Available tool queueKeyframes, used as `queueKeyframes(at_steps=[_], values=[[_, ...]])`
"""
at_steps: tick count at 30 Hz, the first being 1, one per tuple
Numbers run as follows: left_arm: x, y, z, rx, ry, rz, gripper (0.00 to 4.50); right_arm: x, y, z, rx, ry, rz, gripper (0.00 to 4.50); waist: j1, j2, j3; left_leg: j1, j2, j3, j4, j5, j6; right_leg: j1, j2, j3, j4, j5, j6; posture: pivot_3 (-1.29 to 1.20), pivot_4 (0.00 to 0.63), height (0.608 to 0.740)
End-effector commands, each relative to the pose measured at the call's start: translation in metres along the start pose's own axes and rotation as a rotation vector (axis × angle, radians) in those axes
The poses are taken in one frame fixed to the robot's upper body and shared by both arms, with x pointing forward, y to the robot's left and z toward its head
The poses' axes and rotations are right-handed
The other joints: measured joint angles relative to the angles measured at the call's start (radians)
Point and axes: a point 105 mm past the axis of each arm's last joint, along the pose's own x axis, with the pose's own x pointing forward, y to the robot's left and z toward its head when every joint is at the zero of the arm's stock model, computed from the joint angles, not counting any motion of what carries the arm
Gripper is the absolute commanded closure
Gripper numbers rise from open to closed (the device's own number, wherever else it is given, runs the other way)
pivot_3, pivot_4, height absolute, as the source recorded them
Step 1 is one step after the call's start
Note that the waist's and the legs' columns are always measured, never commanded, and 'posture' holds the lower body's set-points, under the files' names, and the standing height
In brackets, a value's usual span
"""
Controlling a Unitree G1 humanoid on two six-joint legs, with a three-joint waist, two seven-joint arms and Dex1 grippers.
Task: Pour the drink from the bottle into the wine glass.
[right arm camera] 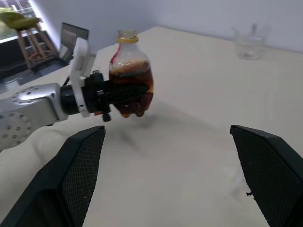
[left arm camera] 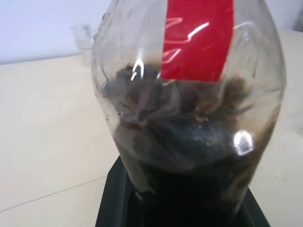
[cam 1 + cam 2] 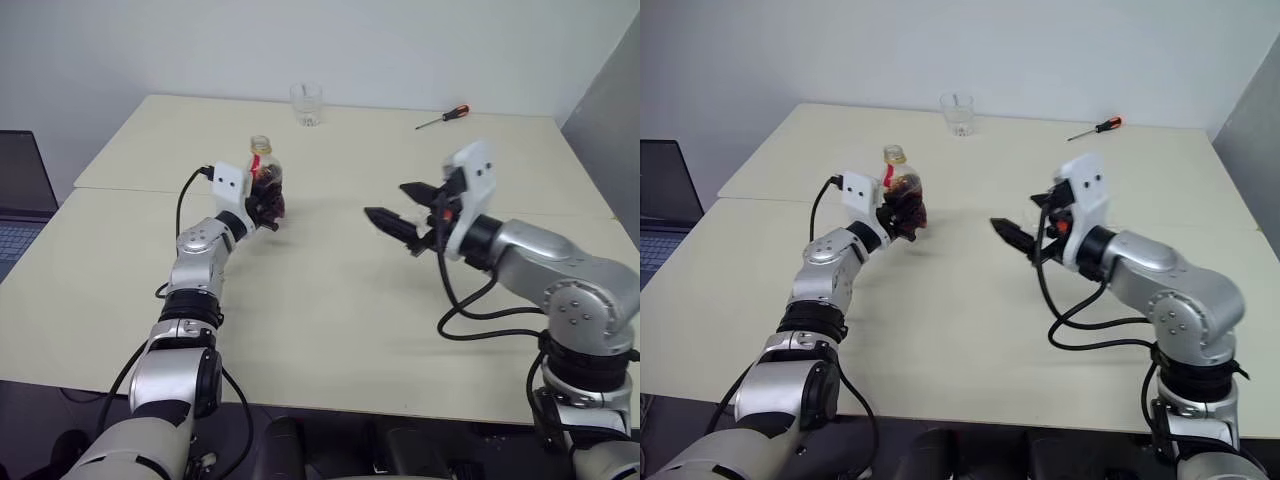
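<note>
Above the desk's left half, the left gripper clamps the bottle, partly full of dark drink. Right gripper hovers wide, empty; a clear tumbler stands near the far edge.

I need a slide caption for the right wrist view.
Left gripper holds the bottle above the table; right fingers open.

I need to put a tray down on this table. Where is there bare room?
Bare: the near table between both arms, and the far stretch between the clear tumbler and the red-handled screwdriver. Crowded: mid-table, where the left gripper holds the small clear plastic bottle opposite the open right gripper.
</note>
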Motion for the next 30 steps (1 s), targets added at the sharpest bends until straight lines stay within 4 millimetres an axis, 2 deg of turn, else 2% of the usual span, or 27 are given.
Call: queueKeyframes(at_steps=[1, 6, 12, 18, 25, 30], values=[[-0.011, 0.028, 0.014, 0.051, -0.061, 0.136, 3.83, 0.017, 0.023, 0.01, -0.031, -0.057, 0.088, 0.0, -0.001, 0.0, 0.0, 0.0, 0.0, 0.0, 0.0, 0.0, 0.0, 0.0, 0.0, 0.0, 0.0, 0.0, 0.0, 0.0, 0.15, 0.74], [-0.028, 0.049, 0.005, 0.031, -0.052, 0.26, 3.83, 0.032, 0.042, -0.002, 0.023, -0.037, 0.15, 0.0, -0.001, -0.001, 0.0, 0.0, 0.001, 0.001, 0.0, 0.0, 0.0, 0.0, 0.0, 0.0, 0.0, 0.002, -0.004, 0.0, 0.15, 0.74], [-0.052, 0.072, -0.011, 0.016, -0.032, 0.39, 3.83, 0.038, 0.031, -0.015, 0.07, 0.004, 0.084, 0.0, 0.0, -0.003, -0.001, 0.0, 0.001, 0.001, 0.0, 0.0, 0.0, 0.0, -0.002, -0.002, 0.002, 0.003, -0.004, 0.0, 0.15, 0.74], [-0.062, 0.083, -0.018, 0.004, -0.034, 0.47, 3.83, 0.039, 0.033, -0.023, 0.087, 0.034, 0.099, 0.0, 0.0, -0.003, -0.002, 0.001, 0.001, 0.001, 0.001, 0.0, 0.0, 0.0, -0.002, -0.003, 0.004, 0.002, -0.004, 0.0, 0.15, 0.74], [-0.073, 0.089, -0.021, -0.007, -0.053, 0.527, 1.57, 0.038, 0.034, -0.026, 0.083, 0.051, 0.115, 0.0, -0.001, -0.003, -0.002, 0.001, 0.001, 0.001, 0.001, 0.0, 0.0, 0.0, -0.002, -0.002, 0.005, 0.002, -0.004, 0.0, 0.15, 0.74], [-0.087, 0.092, -0.019, -0.022, -0.082, 0.563, 0.02, 0.039, 0.034, -0.026, 0.071, 0.059, 0.133, 0.0, -0.002, -0.004, -0.002, 0.001, 0.001, 0.001, 0.001, 0.001, 0.0, 0.0, -0.002, -0.002, 0.006, 0.002, -0.004, 0.0, 0.15, 0.74]])
